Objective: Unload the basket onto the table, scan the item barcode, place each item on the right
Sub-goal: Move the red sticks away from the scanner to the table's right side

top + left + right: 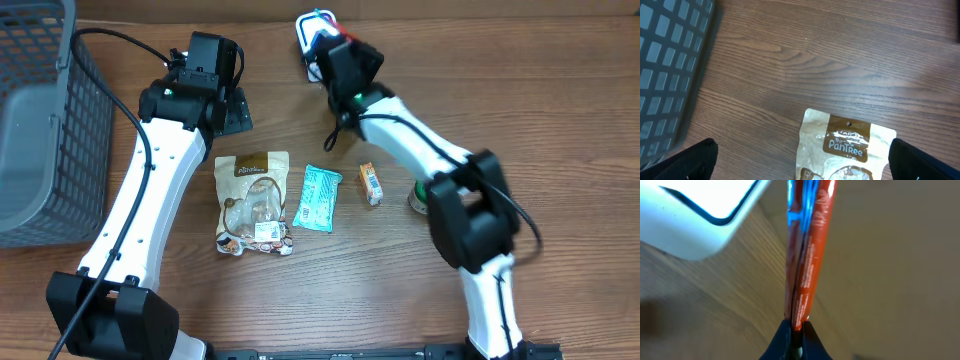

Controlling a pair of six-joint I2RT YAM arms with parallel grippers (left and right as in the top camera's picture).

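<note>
The item is a flat red-orange packet (pixel 805 250), held edge-on and upright, with my right gripper (pixel 797 327) shut on its lower end. In the overhead view this gripper (pixel 327 45) is at the table's far middle, and the red packet (pixel 331 24) pokes out beside a white scanner (pixel 308 34). The scanner's white body with a dark outline (pixel 705 215) fills the upper left of the right wrist view, close to the packet. No barcode is readable on the packet. My left gripper (pixel 805 167) is open, its fingertips (pixel 690 162) hovering well above and just behind the top of a beige pouch.
A beige PanTree pouch (pixel 252 200), a teal packet (pixel 318 198) and a small orange box (pixel 371 184) lie in a row mid-table. A grey mesh basket (pixel 40 120) stands at the left edge. A small round green-and-white object (pixel 419 198) sits under the right arm.
</note>
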